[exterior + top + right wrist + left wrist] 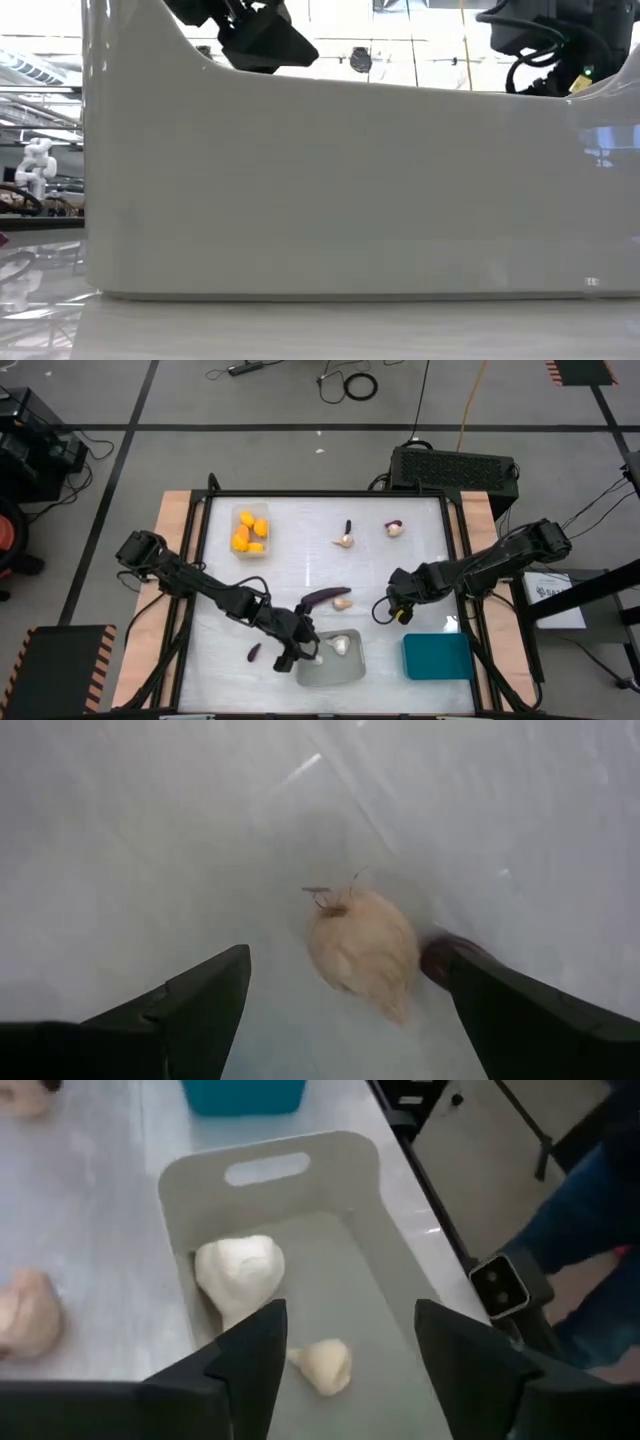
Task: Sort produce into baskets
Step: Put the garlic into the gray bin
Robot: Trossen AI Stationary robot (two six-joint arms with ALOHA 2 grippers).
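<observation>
My left gripper (300, 650) (350, 1330) is open above the near-left end of the grey translucent bin (345, 672) (335, 1155). Two cream garlic bulbs lie on the bin's floor, a large one (238, 1270) and a small one (322, 1363) below the fingers. My right gripper (397, 607) (345, 960) is open and low over the table's middle, facing a garlic bulb (362, 948) (343, 603) that lies beside a dark purple eggplant (324, 596) (445, 958). The clear bin (250, 532) holds several orange-yellow pieces. The teal bin (437, 656) stands at the near right.
A small eggplant (254, 652) lies near the table's front left. A garlic with an eggplant (346, 538) and another such pair (394, 528) lie toward the far side. A black vented box (455, 468) stands behind the table. The grey bin's wall (350, 190) fills the low view.
</observation>
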